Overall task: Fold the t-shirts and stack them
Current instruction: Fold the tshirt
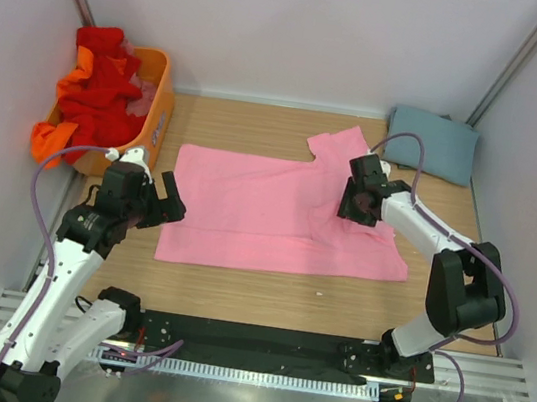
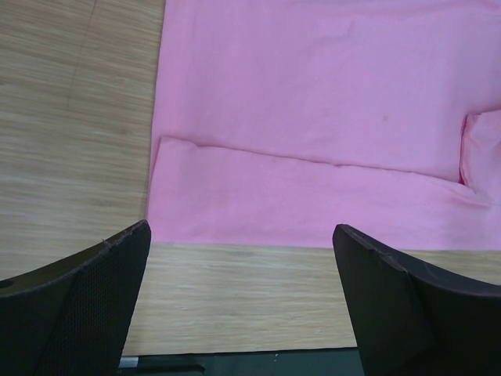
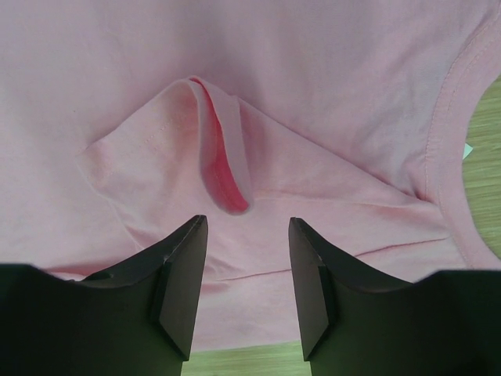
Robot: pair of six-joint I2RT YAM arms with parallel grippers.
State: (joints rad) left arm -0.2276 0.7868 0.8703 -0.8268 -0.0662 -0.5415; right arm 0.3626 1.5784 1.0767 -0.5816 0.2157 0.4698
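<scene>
Pink t-shirt (image 1: 277, 212): lies flat across the middle of the tabletop (image 1: 235, 287), with its hem toward the left edge and its collar toward the right edge.
Pink edges: the near long side is folded over as a strip. One sleeve sticks out toward the far edge, and the other is tucked in on the body.
Grey-blue t-shirt (image 1: 434, 145): folded in the far right corner, apart from the pink one.
Red and orange t-shirts (image 1: 97, 95): heaped in the orange basket (image 1: 156, 119) at the far left corner, with some hanging over its rim.
Open room: bare wood runs along the near edge below the pink hem corner. There is more between the hem and the left edge, and a strip along the far edge.
Left fingers (image 2: 86, 298): spread wide and holding nothing, above the pink shirt's left end.
Right fingers (image 3: 184, 274): partly open with nothing between them, over the pink body near the collar. Whether they touch the cloth cannot be told.
Left wrist and top: the fold line of the near strip.
Right wrist only: the tucked sleeve's open cuff just ahead of the fingertips, and the collar seam.
Top only: both other piles and the basket.
</scene>
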